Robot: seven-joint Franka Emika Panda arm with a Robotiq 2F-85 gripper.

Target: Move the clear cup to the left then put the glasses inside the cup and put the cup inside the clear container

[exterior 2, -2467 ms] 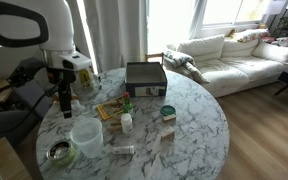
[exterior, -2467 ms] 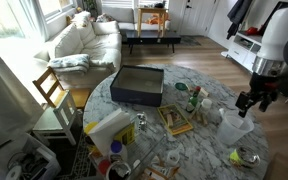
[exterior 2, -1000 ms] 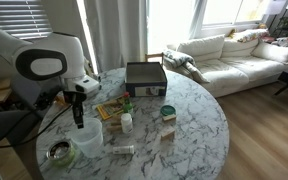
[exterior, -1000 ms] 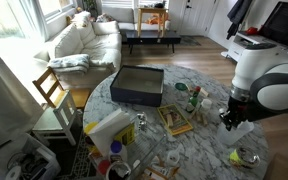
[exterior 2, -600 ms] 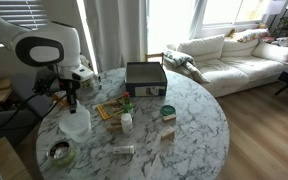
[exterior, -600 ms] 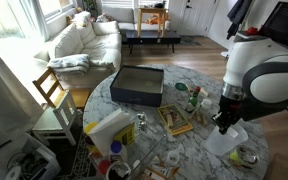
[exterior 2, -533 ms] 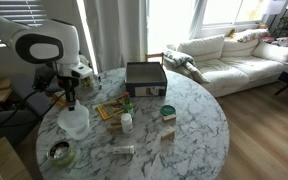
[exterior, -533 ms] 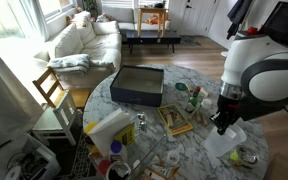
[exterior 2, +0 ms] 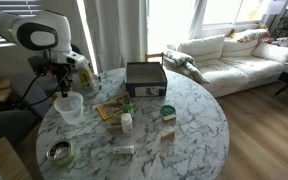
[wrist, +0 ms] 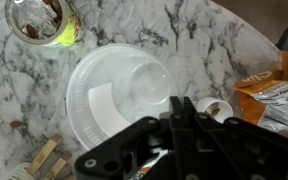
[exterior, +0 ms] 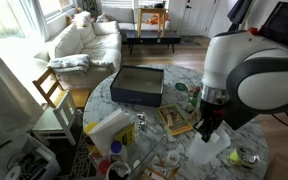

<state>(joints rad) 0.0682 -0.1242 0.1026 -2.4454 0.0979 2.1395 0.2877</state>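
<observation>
The clear cup (wrist: 114,90) fills the middle of the wrist view, seen from above, with a whitish rim. My gripper (wrist: 180,102) is shut on the rim at the side nearest the wrist camera, fingers pressed together. In both exterior views the cup (exterior: 212,150) (exterior 2: 69,108) hangs under the gripper (exterior: 203,133) (exterior 2: 63,92), just over the marble table (exterior 2: 189,125) near its edge. A dark rectangular box (exterior: 137,85) (exterior 2: 146,78) stands at the other side of the table. I cannot pick out the glasses among the small things on the table.
A yellow-green bowl (wrist: 44,20) (exterior 2: 59,152) sits close to the cup. A flat snack box (exterior 2: 111,108), a small white bottle (exterior 2: 127,122), a green bottle (exterior: 194,98) and other clutter occupy the middle. A wooden chair (exterior: 52,90) stands beside the table.
The gripper has closed on the cup's rim and carried the cup across the table, away from the yellow-green bowl. The arm swung with it.
</observation>
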